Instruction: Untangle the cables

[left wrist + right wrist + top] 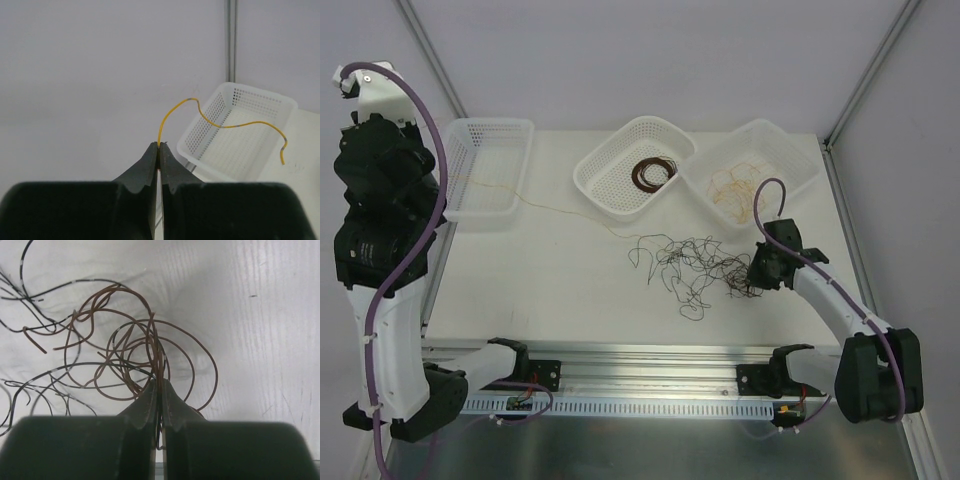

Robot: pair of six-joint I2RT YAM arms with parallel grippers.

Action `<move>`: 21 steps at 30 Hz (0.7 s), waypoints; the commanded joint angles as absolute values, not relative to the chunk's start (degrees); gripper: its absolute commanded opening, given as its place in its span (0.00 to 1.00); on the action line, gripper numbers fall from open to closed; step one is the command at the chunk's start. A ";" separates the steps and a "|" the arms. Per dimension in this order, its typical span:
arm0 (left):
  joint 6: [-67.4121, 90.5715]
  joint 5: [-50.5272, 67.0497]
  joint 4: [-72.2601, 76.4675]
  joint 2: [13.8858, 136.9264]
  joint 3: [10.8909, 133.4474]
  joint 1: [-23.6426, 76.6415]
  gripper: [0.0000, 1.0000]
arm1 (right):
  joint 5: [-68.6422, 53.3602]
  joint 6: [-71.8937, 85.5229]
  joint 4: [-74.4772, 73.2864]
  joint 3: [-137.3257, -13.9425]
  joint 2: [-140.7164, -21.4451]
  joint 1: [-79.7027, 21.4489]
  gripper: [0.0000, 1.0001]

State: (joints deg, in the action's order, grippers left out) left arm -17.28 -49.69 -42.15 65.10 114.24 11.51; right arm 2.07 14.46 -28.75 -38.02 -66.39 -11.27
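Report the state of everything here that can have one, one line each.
Left tool, shut on thin yellow wire.
Right tool, shut on dark brown curly wire.
Black and brown wire pile, tangled.
Left white plastic mesh basket, yellow wire running over it.
Middle white mesh basket, holding coiled dark brown wire.
Right white mesh basket, holding loose tan-orange wires.
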 commanded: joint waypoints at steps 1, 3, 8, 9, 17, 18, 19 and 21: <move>-13.81 -44.66 -41.31 62.68 107.88 11.07 0.00 | -1.84 12.66 -30.32 -41.13 -64.69 -11.25 0.04; -10.22 -38.26 -41.40 61.70 104.43 10.99 0.00 | -2.80 10.48 -31.19 -42.88 -65.04 -11.95 0.11; 3.13 -14.71 -41.22 58.54 89.67 11.07 0.00 | -0.97 5.98 -32.96 -46.49 -63.46 -17.13 0.32; 4.47 -8.24 -40.96 58.45 87.39 11.07 0.00 | -0.71 5.72 -33.05 -47.45 -63.20 -18.62 0.33; 10.45 -8.34 -39.38 58.44 60.31 10.99 0.00 | 2.89 1.76 -35.33 -51.41 -62.23 -25.57 0.62; 10.98 -9.39 -39.37 58.71 58.47 11.07 0.00 | 2.81 1.67 -35.33 -51.50 -62.31 -25.84 0.65; 11.60 -10.45 -39.29 59.76 55.58 10.99 0.03 | 2.81 1.67 -35.33 -51.50 -62.31 -25.93 0.68; 13.35 -10.37 -39.20 61.16 53.54 11.07 0.21 | 3.16 1.58 -35.33 -51.42 -62.40 -26.02 0.74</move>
